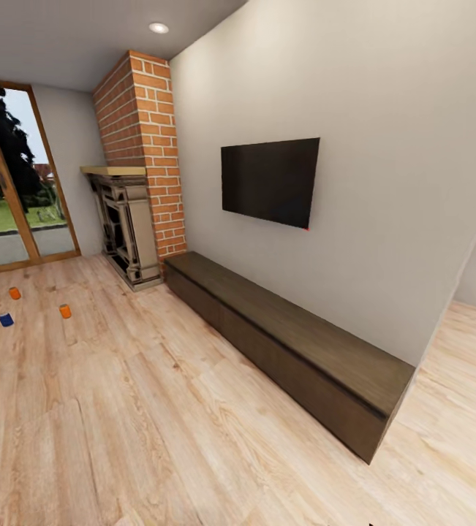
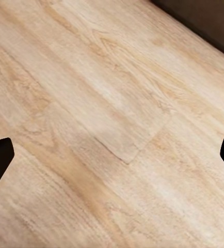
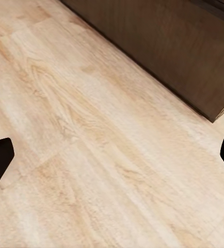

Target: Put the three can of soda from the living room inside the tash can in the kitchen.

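Step in hand, as judged: approach, nothing picked up yet. Head view takes in the living room: three soda cans upright on the light wood floor (image 1: 194, 409) at far left, in front of the glass doors (image 1: 11, 183); orange can (image 1: 14, 293) farthest back, second orange can (image 1: 65, 311) nearer the fireplace (image 1: 124, 226), blue can (image 1: 6, 320) nearest the camera. All three apart from one another, none touching. Left gripper (image 2: 112, 155) and right gripper (image 3: 112, 155) each show dark fingertips at both picture edges, spread wide, bare floor between them, nothing held. Next move likely calls for driving the base forward-left toward the cans, then lowering an arm to floor level. Open floor lies between robot and cans; the long low dark cabinet (image 1: 296, 336) under the wall TV (image 1: 270, 181) bounds the right side, its end corner near the right gripper, so keep left of it
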Motion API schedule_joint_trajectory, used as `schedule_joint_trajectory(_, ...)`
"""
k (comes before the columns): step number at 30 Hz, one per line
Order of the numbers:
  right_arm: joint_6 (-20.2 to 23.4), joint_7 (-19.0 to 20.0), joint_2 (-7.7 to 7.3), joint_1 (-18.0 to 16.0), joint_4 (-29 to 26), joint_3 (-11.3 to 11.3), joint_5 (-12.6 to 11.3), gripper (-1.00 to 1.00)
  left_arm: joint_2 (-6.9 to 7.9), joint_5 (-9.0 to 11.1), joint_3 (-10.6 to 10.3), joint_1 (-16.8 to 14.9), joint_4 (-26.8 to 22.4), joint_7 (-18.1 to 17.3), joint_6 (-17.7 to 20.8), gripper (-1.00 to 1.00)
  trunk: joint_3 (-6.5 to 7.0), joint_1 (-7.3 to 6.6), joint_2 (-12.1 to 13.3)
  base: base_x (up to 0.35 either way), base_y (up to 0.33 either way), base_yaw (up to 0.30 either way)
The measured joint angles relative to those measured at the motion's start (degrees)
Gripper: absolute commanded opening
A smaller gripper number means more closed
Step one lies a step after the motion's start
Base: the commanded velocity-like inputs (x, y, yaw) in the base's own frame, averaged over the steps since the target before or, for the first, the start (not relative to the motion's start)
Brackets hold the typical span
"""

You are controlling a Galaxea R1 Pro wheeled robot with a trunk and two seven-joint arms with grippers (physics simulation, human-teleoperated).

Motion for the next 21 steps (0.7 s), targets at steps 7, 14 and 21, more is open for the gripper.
schedule_joint_trajectory(7,0.0,-0.5,0.76,0.0,0.0,0.0,0.1,1.0,0.0,0.0,0.0,0.0,0.0,0.0,0.0,1.0,0.0,0.0,0.0,0.0,0.0,0.201)
schedule_joint_trajectory(14,0.0,-2.8,0.99,0.0,0.0,0.1,0.1,1.0,0.0,0.0,0.0,0.0,0.0,0.0,0.0,1.0,0.0,0.0,0.0,0.0,0.0,0.247)
schedule_joint_trajectory(21,0.0,-3.5,1.04,0.0,0.0,0.1,0.1,1.0,0.0,0.0,0.0,0.0,0.0,0.0,0.0,1.0,0.0,0.0,0.0,0.0,0.0,0.253)
